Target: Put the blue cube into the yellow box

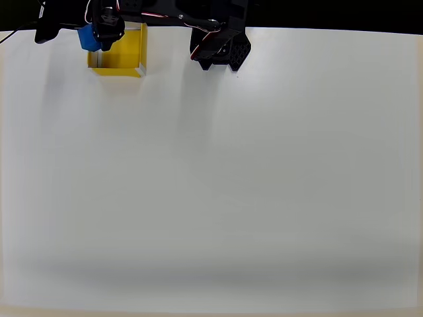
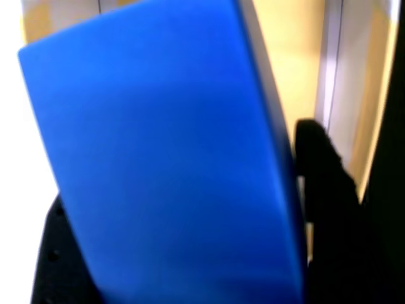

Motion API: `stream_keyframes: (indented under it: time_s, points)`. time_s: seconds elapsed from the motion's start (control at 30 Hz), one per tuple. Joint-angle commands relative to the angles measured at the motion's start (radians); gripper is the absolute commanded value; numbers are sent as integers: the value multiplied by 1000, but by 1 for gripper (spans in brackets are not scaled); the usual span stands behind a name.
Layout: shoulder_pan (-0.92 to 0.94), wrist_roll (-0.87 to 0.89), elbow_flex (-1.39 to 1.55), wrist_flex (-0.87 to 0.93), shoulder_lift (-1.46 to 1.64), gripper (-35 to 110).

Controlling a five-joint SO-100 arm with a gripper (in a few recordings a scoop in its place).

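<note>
While the gripper (image 1: pixel 99 36) is clamped on the blue cube (image 2: pixel 164 158), the carry looks nearly done and the release is what remains. In the wrist view the two black fingers (image 2: pixel 323 190) sit dark on either side of the block, one low at the left and one at the right, closed against its side faces; the block's broad blue face takes up most of the frame.

Seen from that camera, the block's long axis runs roughly up and down the picture, leaning a little so that its top tips toward the left. I would judge it to hang slightly tilted rather than square to the box walls.

Behind it lie the yellow floor and a pale wall of the yellow box (image 1: pixel 132 56). In the overhead view the blue block (image 1: pixel 88 37) shows at the box's upper left corner, overlapping the left wall rather than centred over the opening. Whether it is above the rim or partly past it I cannot tell.

The box stands near the far left of the white table (image 1: pixel 264 185), beside the arm's black base (image 1: pixel 221 49). Left to do, by my reading: shift the block a touch further over the opening, then let go.
</note>
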Motion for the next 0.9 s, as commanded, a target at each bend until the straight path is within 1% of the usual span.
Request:
stream_keyframes:
  time_s: [0.0,0.2,0.53,0.67,0.87]
  points:
    - [31,-8,-23,35,109,19]
    - [32,-15,55,26,144,19]
    - [31,-43,276,-195,179,19]
    - [31,-43,351,-321,166,19]
    - [37,-48,388,-357,149,21]
